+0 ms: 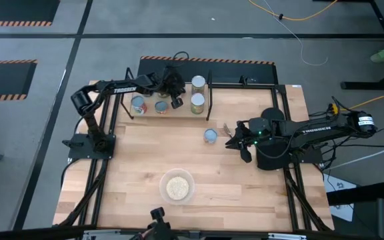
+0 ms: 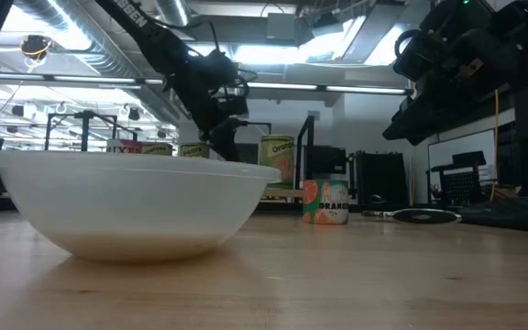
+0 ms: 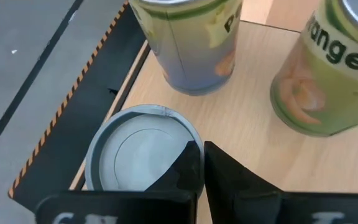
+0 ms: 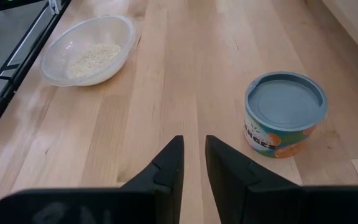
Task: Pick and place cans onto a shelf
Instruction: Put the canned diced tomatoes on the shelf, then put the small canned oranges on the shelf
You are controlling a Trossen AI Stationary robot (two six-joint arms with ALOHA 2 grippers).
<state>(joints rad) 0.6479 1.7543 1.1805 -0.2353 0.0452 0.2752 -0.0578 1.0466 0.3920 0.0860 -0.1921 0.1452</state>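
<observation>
The left gripper (image 1: 175, 93) is over the shelf (image 1: 245, 93) at the back of the table, its fingers close together with only a thin gap and nothing held; a can (image 3: 143, 147) sits just below its tips. Five more cans (image 1: 198, 103) already stand upright on the shelf. Further right, one short can (image 1: 210, 136) stands upright on the table, its long axis vertical, just left of the right gripper (image 1: 236, 138). That gripper is the nearer one by far, pointing towards the can, fingers nearly closed and empty; it would likely need to open before taking it. At the front, a clear bowl (image 1: 178, 186) holds pale grain
</observation>
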